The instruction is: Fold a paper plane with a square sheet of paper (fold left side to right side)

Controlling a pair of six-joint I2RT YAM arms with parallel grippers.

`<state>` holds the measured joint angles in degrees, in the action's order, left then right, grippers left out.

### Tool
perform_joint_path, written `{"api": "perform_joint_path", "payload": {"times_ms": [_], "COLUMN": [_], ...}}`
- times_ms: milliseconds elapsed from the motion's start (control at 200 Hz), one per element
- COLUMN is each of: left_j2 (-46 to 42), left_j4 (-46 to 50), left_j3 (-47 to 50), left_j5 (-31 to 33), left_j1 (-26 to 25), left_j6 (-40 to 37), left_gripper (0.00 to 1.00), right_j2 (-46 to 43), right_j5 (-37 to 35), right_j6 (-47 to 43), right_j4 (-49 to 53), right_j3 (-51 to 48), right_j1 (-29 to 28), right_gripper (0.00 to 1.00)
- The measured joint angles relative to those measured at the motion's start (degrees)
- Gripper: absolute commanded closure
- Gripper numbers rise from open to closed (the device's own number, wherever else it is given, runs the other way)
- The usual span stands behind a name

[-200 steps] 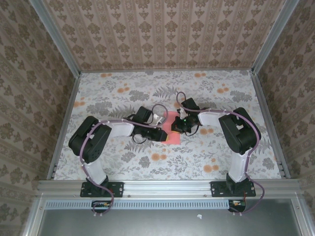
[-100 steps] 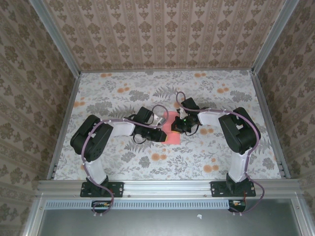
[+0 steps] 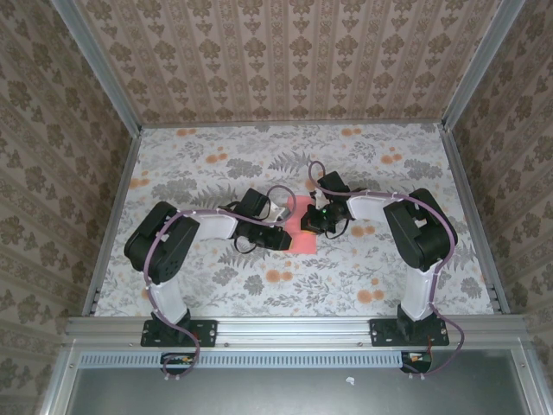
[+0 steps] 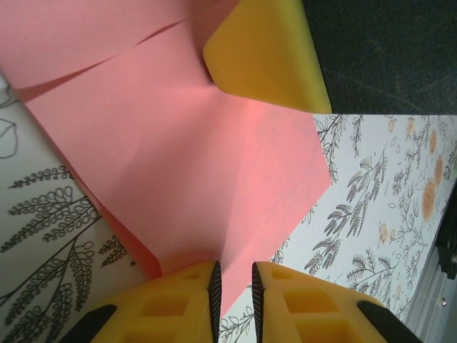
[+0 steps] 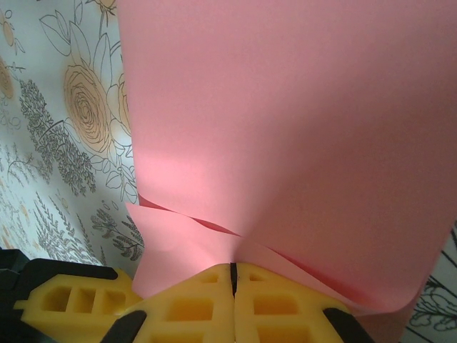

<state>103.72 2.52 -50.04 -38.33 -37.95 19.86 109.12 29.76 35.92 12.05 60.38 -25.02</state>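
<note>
- Bench (image 3: 216,164): floral-print surface. It carries the work at its middle, between the two arms.
- Square sheet of paper (image 4: 214,164): pink-red and lying mid-bench. It is partly doubled, with one layer raised over another at the right arm's side, and a faint crease crosses the flat part.
- Handling, as judged: the sheet is thin, light and limp. It will sag when lifted, slide on the bench, and crease or tear under a hard pull. The best hold is a shallow nip at a free edge or corner, with the rest kept flat.
- Right hand (image 5: 232,275): fingers pressed together, pinching the sheet where its layers meet.
- Left hand (image 4: 233,286): fingers stand a narrow gap apart at the sheet's edge, with pink showing between them. I cannot tell whether they grip.
</note>
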Motion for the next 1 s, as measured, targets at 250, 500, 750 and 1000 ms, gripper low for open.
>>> {"api": "perform_joint_path", "payload": {"times_ms": [250,500,750,1000], "left_j2": [0.00,-0.07,-0.35,-0.50], "left_j4": [0.07,0.11,0.24,0.31], "left_j3": [0.11,0.15,0.20,0.20], "left_j5": [1.70,3.50,4.74,5.35], "left_j1": [-0.28,-1.09,-1.51,-1.77], "left_j6": [-0.28,-0.81,-1.49,-1.60], "left_gripper": [0.85,0.88,0.89,0.89], "right_j2": [-0.42,-6.47,-6.60,-3.41], "right_j5": [0.15,0.81,1.14,1.57], "right_j6": [-0.22,-1.46,-2.78,-3.21], "right_j4": [-0.76,-1.51,-1.31,-0.02], "right_j3": [-0.46,-3.02,-3.04,-2.10], "right_j1": [0.00,-0.09,-4.09,-5.64], "right_gripper": [0.98,1.00,1.00,1.00]}}
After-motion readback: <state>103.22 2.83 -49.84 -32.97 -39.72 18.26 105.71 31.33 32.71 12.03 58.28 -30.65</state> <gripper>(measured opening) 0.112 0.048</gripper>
